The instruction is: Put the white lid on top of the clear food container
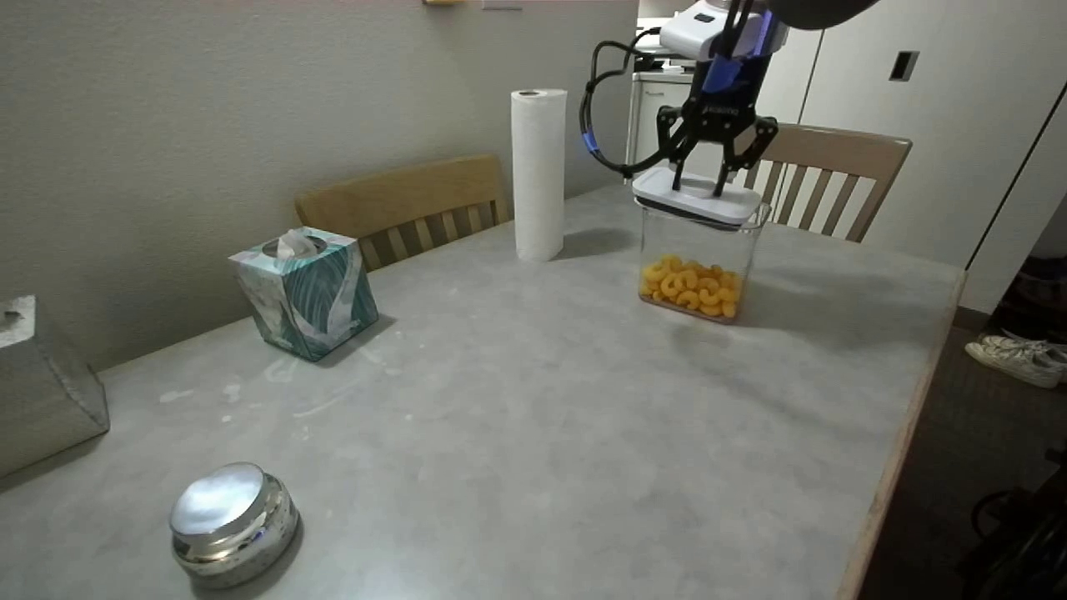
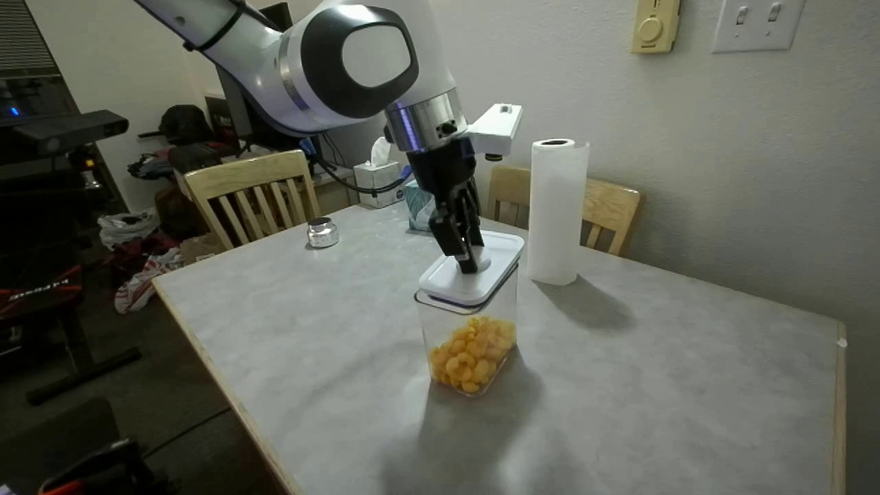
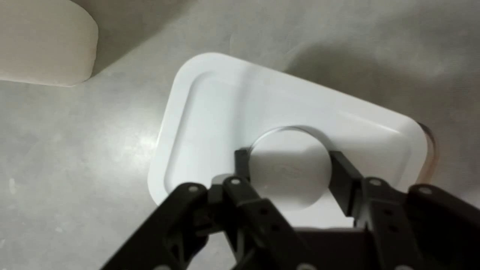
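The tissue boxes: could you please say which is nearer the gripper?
The teal leaf-patterned box; the pale grey one stands farther from the gripper.

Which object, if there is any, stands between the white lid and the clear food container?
Nothing visible does. The claw holds the white lid over the clear food container, seemingly a little off-centre; whether they touch, I cannot tell. The paper-towel roll stands aside.

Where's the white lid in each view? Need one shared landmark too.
In an exterior view: white lid, above and right of centre.
In an exterior view: white lid, near mid-picture.
Wrist view: white lid, large, around centre, lower part behind the fingers.
Shared landmark: paper towel roll, cropped at the wrist view's upper left.
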You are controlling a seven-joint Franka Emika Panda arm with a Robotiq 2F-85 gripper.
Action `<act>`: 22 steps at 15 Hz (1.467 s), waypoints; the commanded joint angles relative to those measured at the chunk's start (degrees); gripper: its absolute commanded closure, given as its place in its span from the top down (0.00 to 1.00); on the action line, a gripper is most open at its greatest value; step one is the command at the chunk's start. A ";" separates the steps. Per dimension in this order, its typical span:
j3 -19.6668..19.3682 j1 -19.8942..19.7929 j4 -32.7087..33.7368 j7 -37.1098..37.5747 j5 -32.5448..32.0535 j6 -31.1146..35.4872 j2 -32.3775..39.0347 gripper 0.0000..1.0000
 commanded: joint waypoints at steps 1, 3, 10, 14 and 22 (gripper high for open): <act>-0.16 0.20 0.05 0.01 0.06 -0.13 -0.04 0.54; -0.25 0.31 0.36 0.24 -0.15 -0.46 0.22 0.29; -0.73 0.73 0.49 0.17 -2.24 -1.98 -0.16 0.29; 0.50 0.22 -0.05 -2.87 -0.76 -3.91 -0.87 0.29; 1.02 0.25 -0.60 -7.26 1.44 -8.22 -1.90 0.29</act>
